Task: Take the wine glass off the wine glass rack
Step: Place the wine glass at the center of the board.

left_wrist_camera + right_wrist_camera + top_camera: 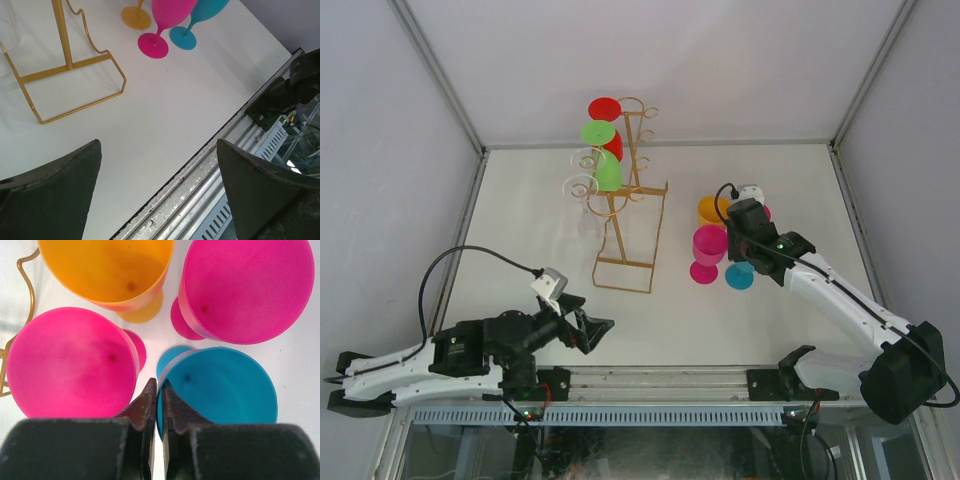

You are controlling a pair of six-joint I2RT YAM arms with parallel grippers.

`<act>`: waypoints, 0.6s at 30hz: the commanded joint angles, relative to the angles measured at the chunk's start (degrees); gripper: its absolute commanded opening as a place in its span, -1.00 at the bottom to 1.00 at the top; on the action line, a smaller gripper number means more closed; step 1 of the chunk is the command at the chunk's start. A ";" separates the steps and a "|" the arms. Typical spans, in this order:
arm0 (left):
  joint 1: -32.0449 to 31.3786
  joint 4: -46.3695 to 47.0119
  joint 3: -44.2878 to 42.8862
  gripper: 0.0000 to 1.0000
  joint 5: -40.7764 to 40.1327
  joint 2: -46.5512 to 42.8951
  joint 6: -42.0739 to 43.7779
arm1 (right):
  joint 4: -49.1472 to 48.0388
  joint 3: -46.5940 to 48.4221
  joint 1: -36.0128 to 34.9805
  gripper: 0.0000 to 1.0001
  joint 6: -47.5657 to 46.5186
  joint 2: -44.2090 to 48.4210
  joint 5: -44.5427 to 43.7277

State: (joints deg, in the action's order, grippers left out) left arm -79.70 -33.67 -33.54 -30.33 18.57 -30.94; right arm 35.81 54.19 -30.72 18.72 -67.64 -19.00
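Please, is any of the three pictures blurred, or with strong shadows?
Top external: even light, only faint shadows beside the wine glass rack. Left wrist: sharp, soft shadows by the rack's base. Right wrist: the blue glass, close to the lens, looks slightly soft.

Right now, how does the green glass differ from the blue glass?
Colour: the green glass is green, the blue glass is blue.
Place: the green glass hangs on the rack; the blue glass stands on the table.
Pose: the green glass is upside down, with its foot up; the blue glass is upright, with its bowl open upward.
Both are opaque, stemmed wine glasses.
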 commanded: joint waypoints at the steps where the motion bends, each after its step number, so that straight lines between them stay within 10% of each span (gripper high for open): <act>1: 0.16 0.95 -3.11 1.00 -1.25 -0.29 -0.70 | -1.26 3.00 0.29 -0.93 -1.47 0.14 -0.95; 18: 0.16 0.35 -3.37 1.00 -0.96 0.08 -1.10 | -0.14 3.73 0.31 -0.86 -2.14 -0.82 -1.04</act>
State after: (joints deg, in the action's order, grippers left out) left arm -79.70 -34.04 -33.54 -30.46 18.59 -30.98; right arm 36.21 55.24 -30.72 18.11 -68.14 -18.96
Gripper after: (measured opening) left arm 0.998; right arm 0.082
